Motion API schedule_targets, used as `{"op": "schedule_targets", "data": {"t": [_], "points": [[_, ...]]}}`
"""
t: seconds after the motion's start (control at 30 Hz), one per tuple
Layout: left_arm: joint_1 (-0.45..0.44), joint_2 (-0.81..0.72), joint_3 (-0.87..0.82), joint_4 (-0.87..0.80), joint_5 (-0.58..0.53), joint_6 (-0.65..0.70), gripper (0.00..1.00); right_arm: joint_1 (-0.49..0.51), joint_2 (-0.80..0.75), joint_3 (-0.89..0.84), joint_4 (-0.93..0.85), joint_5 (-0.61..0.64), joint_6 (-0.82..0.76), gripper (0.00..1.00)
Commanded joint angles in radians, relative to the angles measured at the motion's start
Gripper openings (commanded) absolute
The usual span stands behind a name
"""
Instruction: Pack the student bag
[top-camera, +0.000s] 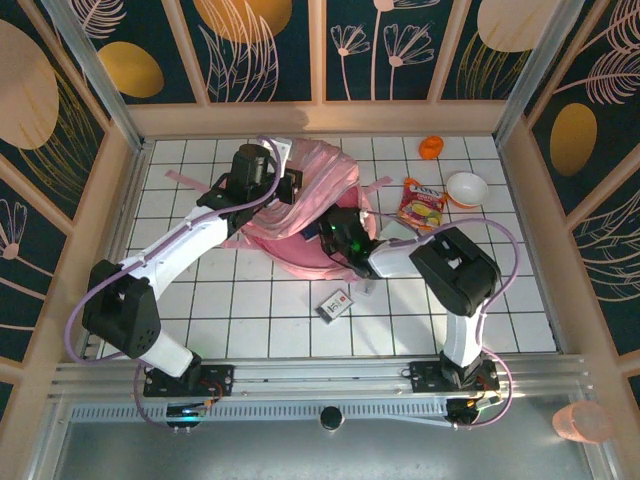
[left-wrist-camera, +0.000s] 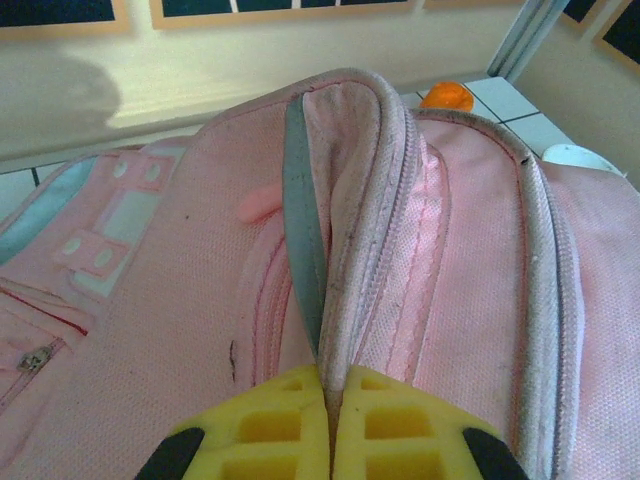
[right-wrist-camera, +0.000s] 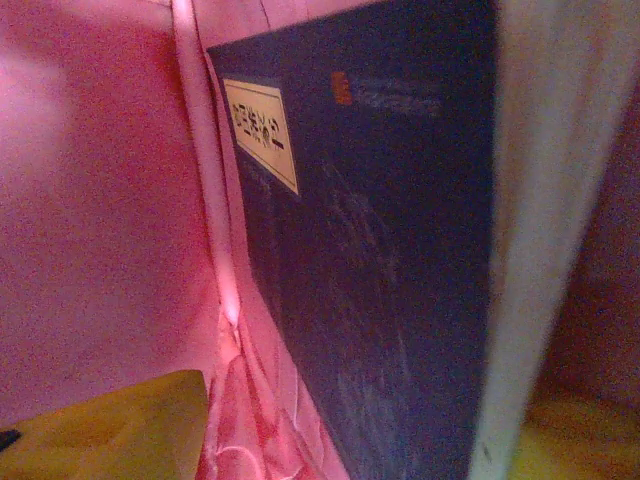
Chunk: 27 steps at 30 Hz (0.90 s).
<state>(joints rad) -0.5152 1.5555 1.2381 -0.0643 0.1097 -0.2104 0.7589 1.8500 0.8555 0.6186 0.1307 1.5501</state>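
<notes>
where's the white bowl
Top view: the bowl sits at the far right of the table, just right of the snack packet.

white tiled tabletop (top-camera: 270, 310) fenced by wooden rails (top-camera: 320, 118) and dark floral panels (top-camera: 400, 45).

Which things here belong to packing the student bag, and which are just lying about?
In the job: student bag; dark blue book inside it; left hand pinching its rim.
Lying about: snack packet; white bowl; orange item; small box.
</notes>
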Motion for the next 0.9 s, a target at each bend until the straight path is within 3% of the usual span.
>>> {"op": "schedule_targets", "data": {"t": [0.0,0.1,0.17,0.33,0.6,0.87], "points": [[0.000,-0.031,0.020,0.092,-0.067,0.045,0.00,-0.003,-0.101,-0.045,-0.081,0.010,-0.034,0.69],[0.000,-0.029,0.018,0.086,-0.088,0.060,0.00,-0.003,-0.183,-0.061,-0.182,0.010,-0.090,0.73],[0.001,-0.028,0.016,0.089,-0.093,0.064,0.00,-0.004,-0.242,-0.075,-0.239,0.002,-0.125,0.99],[0.001,-0.017,0.013,0.086,-0.092,0.073,0.00,-0.009,-0.394,-0.131,-0.361,-0.009,-0.184,0.99],[0.000,0.012,-0.034,0.095,-0.095,0.128,0.00,-0.045,-0.645,-0.112,-0.682,0.018,-0.404,0.99],[-0.003,0.101,-0.126,0.079,-0.025,0.304,0.00,-0.199,-0.878,-0.109,-0.804,-0.060,-0.557,0.99]]}}
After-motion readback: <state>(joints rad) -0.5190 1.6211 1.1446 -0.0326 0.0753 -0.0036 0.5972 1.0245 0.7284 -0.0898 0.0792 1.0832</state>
